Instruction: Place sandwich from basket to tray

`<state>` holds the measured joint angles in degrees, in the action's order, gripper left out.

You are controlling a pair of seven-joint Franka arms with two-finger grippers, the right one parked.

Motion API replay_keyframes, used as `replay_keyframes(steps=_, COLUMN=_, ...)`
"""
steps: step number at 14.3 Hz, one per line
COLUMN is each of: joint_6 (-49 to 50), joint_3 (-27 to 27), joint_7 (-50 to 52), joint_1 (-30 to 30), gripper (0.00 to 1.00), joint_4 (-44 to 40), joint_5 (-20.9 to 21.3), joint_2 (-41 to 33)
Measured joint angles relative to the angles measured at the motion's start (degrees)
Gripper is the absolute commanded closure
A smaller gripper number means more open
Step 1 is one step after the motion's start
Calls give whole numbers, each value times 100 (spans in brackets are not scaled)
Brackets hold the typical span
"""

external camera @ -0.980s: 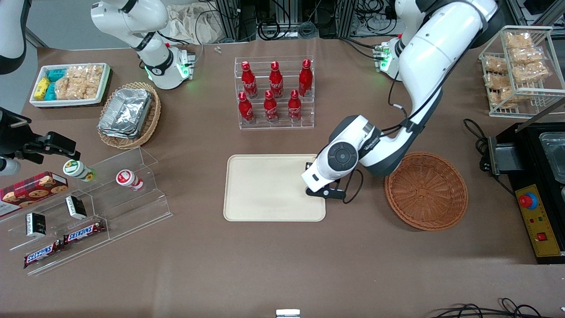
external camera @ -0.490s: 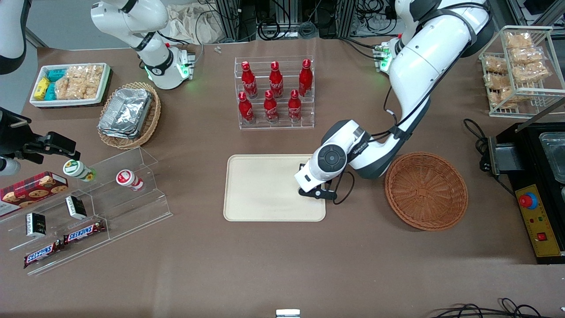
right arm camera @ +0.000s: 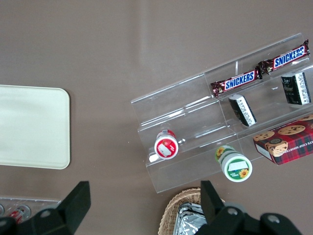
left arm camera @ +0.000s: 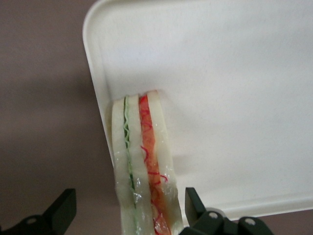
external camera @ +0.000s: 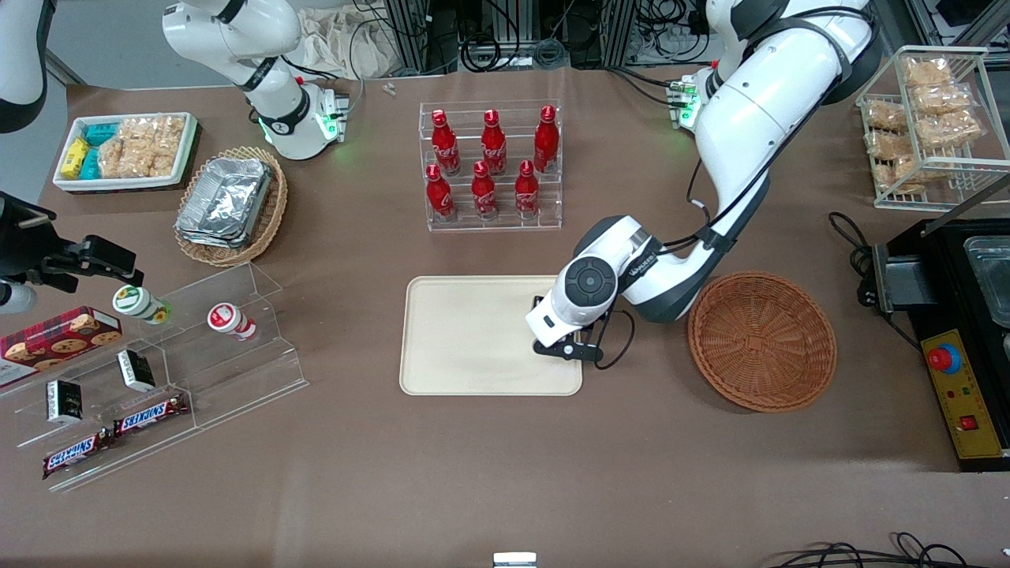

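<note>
The sandwich (left arm camera: 142,161), pale bread with a green and a red-orange layer, shows its cut edge in the left wrist view. It sits along the rim of the cream tray (left arm camera: 234,98), partly over the brown table. My left gripper (left arm camera: 129,215) is open around it, and one black finger (left arm camera: 63,208) stands well clear of the bread. The other finger (left arm camera: 194,205) is close beside it. In the front view the gripper (external camera: 562,347) hovers over the tray (external camera: 473,331) at its edge nearest the round wicker basket (external camera: 761,341). The hand hides the sandwich there. The basket holds nothing.
A rack of red bottles (external camera: 491,167) stands farther from the front camera than the tray. Toward the parked arm's end are a clear snack shelf (external camera: 158,371), an oval basket of foil containers (external camera: 230,205) and a white bin (external camera: 126,150). A black machine (external camera: 963,331) sits beside the round basket.
The hand slid a little way from the tray's edge in over the tray, away from the round basket. Over the last half second it has hardly moved.
</note>
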<state>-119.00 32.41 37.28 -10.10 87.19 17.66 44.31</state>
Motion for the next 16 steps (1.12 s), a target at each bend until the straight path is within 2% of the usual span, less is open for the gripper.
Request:
replay_keyframes(steps=5, joint_6=1886, joint_3=-12, joint_7=30, joint_1=143, gripper=0, joint_4=-899, joint_5=-29, joint_2=-762)
replay_keyframes(steps=8, joint_6=2285, joint_3=-16, joint_7=5, joint_1=652, gripper=0, joint_4=-1139, joint_5=-384, joint_2=-1267)
replay_keyframes(steps=10, joint_6=2581, joint_3=-20, joint_7=-89, joint_1=992, gripper=0, joint_4=-1140, joint_5=-467, joint_2=-1529)
replay_keyframes(steps=13, joint_6=3003, joint_3=-81, joint_7=-1025, joint_1=1526, gripper=0, joint_4=-1138, joint_5=-673, joint_2=-1855)
replay_keyframes(steps=16, joint_6=3312, joint_3=-953, joint_7=-2519, joint_1=1632, gripper=0, joint_4=-1018, joint_5=-1167, joint_2=-2387)
